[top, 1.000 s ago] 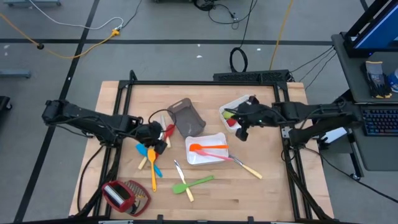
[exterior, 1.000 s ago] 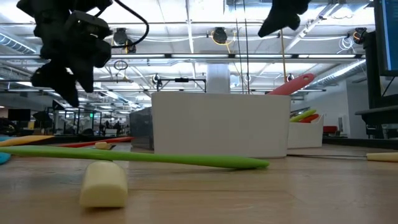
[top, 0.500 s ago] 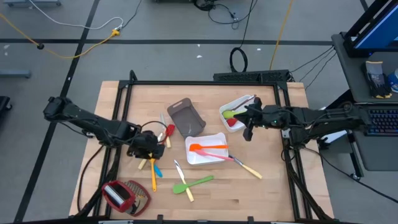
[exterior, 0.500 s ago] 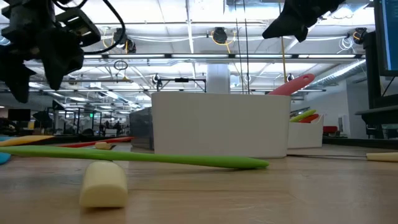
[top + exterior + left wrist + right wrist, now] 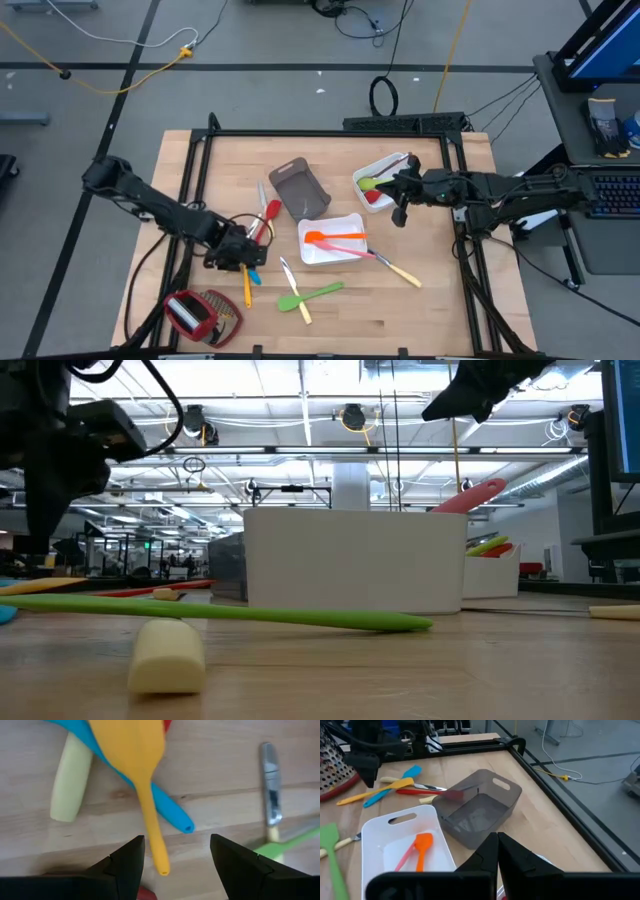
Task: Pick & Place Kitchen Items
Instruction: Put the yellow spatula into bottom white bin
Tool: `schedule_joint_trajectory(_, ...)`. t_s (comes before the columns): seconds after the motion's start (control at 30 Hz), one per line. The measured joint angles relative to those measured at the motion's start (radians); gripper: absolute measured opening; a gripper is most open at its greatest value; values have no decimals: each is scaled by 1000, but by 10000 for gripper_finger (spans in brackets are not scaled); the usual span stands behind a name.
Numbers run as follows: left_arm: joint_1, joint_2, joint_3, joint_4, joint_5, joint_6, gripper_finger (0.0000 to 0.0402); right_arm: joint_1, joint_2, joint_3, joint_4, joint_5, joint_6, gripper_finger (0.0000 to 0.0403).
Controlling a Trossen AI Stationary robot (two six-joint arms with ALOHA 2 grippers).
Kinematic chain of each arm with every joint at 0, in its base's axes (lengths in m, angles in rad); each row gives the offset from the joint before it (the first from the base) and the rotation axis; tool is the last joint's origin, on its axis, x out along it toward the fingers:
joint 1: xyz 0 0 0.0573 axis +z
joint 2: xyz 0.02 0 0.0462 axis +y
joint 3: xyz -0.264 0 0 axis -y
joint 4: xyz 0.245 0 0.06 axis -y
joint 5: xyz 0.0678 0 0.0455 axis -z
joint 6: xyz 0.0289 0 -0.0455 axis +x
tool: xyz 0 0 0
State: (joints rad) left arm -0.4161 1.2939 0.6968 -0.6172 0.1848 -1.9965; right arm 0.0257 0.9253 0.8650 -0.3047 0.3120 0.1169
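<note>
Yellow spatula (image 5: 145,780) handle toward left pincer (image 5: 172,865)

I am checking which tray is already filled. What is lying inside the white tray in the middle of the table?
Inside the white tray lie one orange spatula and one pink spatula, with bare white floor around them. The pink spatula's handle lies across the tray's corner rim; the corner under that is covered.

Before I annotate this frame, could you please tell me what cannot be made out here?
- High view: left gripper covers part of the yellow spatula.
- Low view: white tray wall hides its contents.
- Left wrist view: yellow spatula's head is cut off by the picture edge; the green spatula covers part of the knife's handle.
</note>
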Motion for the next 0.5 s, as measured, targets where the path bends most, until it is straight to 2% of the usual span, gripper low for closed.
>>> schedule_joint_trajectory(0.5,-61,108,0,35,90,-1,232,0,0,0,2,0,-25,4)
